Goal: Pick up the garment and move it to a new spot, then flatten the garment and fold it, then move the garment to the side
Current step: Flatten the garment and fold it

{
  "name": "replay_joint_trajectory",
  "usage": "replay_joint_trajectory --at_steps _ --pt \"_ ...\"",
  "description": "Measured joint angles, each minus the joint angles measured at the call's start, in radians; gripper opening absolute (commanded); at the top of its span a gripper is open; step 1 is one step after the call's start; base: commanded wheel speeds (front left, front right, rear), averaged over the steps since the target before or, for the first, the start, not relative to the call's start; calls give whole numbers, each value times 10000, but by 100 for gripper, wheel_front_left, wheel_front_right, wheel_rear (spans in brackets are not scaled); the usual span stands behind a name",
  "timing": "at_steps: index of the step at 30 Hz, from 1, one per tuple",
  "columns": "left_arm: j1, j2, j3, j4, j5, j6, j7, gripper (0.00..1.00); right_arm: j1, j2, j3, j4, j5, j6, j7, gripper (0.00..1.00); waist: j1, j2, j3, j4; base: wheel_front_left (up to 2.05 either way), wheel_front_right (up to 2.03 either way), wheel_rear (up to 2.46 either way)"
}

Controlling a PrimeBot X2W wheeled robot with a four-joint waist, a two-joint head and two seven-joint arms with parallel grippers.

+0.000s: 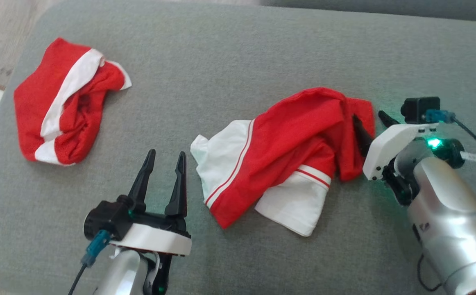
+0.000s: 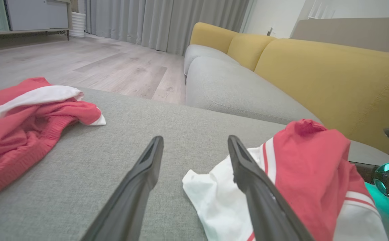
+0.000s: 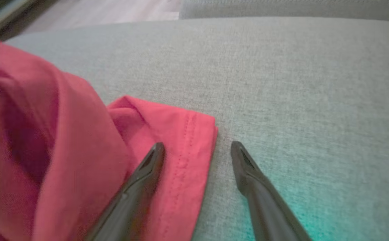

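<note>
With the right hand [image 1: 368,116] released astride the red hem of the crumpled garment [image 1: 287,153] on the grey cushion [image 1: 238,49], and the left hand [image 1: 166,153] likewise spread just beside its white edge, the pickup seems pending, calling for a closing pinch.

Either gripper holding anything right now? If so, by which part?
Nothing held. Left gripper is open over the cushion beside the middle garment; right gripper is open astride its red hem corner, not closed.

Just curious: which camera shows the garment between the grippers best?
Head view: the whole red-and-white garment is in frame. Left wrist view catches its white end and some red; right wrist view, a red hemmed corner.
</note>
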Motion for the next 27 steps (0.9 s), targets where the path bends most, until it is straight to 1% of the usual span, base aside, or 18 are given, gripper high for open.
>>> replay_joint_trajectory --at_steps 4,5,6,10,12,14,19,22,24,27 --pt "0 0 -33 10 -36 65 2 100 -516 -159 596 583 69 2 219 100 -1 0 152 179 0 0 0" --pt "0 0 -33 10 -81 73 0 100 -624 -159 775 669 140 0 274 29 -1 0 170 195 0 0 0" --pt "1 0 -29 10 -86 75 2 100 -728 -159 984 727 224 0 307 0 -1 0 176 191 0 0 0" --pt "1 0 -19 27 -84 86 2 100 -884 -282 1837 782 341 2 153 0 -1 0 167 62 0 0 0" --pt "1 -2 12 27 -84 88 2 100 -958 -489 2031 802 535 4 -19 0 -1 0 127 -27 0 0 0" --pt "2 -2 84 25 -84 90 0 100 -1103 -846 2079 819 698 6 -247 0 -1 0 79 -147 0 0 0" --pt "2 -2 132 23 -82 88 2 100 -2166 -2029 2054 794 934 6 -729 0 -1 0 -87 -477 0 0 0" --pt "3 -2 144 21 -82 86 2 100 -2848 -2566 1783 798 888 6 -1442 0 -2 0 -222 -600 0 0 0" --pt "6 -2 186 21 -84 86 2 100 -3390 -2801 1567 876 512 6 -2163 0 -1 0 -305 -677 0 0 0" --pt "14 -2 221 29 -92 86 0 100 -4267 -2796 1216 949 125 6 -2922 0 -2 0 -446 -735 0 0 0"
